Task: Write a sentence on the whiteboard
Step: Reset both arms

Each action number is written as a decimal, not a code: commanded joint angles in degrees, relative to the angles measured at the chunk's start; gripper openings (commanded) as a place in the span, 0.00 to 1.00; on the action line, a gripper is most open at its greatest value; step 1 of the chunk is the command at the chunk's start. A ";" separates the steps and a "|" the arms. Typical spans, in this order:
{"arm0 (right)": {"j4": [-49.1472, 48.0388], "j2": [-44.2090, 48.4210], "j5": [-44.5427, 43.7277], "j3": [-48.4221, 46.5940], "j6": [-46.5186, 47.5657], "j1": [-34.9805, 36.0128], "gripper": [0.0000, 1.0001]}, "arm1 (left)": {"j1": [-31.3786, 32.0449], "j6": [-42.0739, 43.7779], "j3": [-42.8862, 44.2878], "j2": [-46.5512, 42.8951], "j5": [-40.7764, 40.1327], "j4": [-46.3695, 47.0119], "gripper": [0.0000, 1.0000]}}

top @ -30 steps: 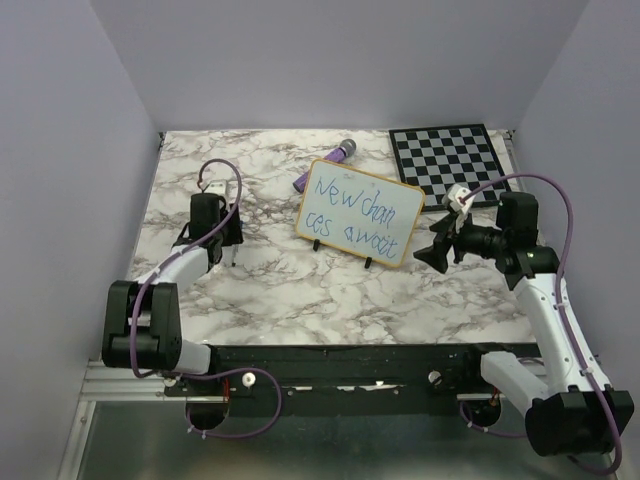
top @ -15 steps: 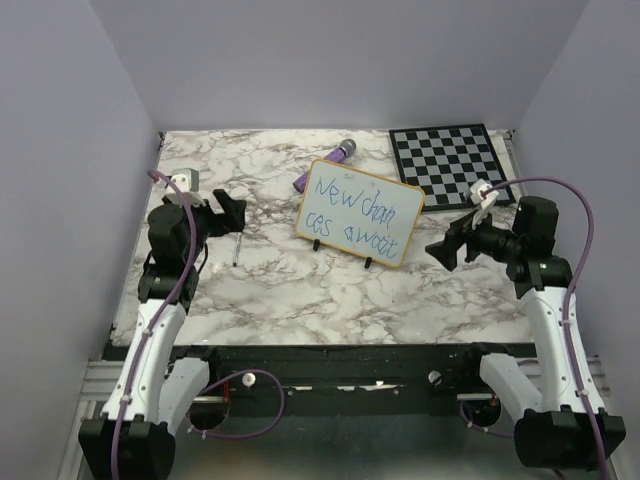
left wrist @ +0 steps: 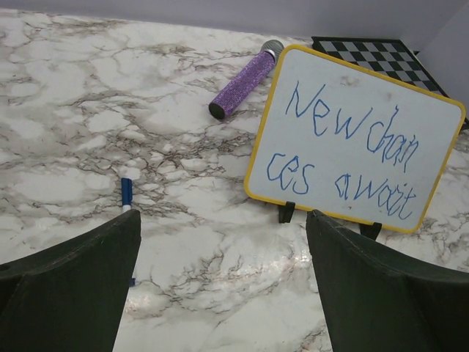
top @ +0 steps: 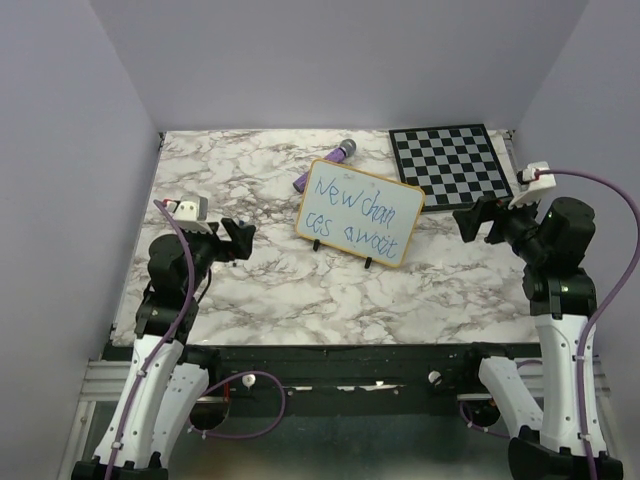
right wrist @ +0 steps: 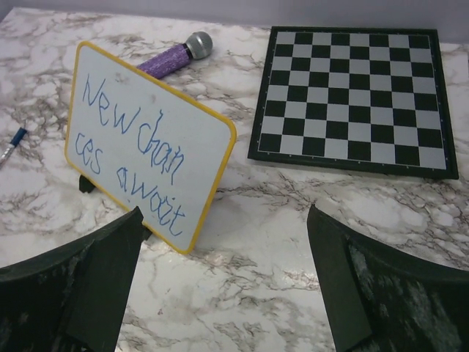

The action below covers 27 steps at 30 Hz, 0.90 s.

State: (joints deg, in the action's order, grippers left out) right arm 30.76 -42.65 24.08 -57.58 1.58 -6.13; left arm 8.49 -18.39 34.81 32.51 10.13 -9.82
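The marble-patterned desk (top: 300, 290) carries everything. At its near edge the two arms rise, each aimed inward at the middle.

The left claw (top: 238, 240) hangs above the desk's left side with its jaws spread wide and nothing between them. The right claw (top: 478, 222) is likewise wide and empty, raised over the right side, near the front edge of the checkered board (top: 447, 160). That board lies flat in the far right corner.

The whiteboard (top: 395, 205) stands mid-desk, between the two claws and apart from both. It is propped at a lean on its small black feet and turned a little askew, with its right end nearer the checkered board. On it the sentence (top: 352, 215) runs in thin blue strokes over two lines, "New chan" above "ces await" (the word is split across the line break).

A purple glitter microphone (left wrist: 242, 84) with a grey head lies on the desk behind the whiteboard's left corner.

A blue-capped marker (left wrist: 126, 192) lies on the desk left of the whiteboard, apart from it and close under the left claw.
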 commanded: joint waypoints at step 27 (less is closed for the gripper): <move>-6.86 5.48 -7.64 7.40 -8.35 -1.43 1.00 | 1.79 0.11 -0.53 -0.08 -0.90 -0.90 0.99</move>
State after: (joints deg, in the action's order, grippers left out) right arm 26.20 -37.50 17.08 -51.22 -6.22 -7.25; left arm 10.00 -18.41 34.79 32.34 10.02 -10.44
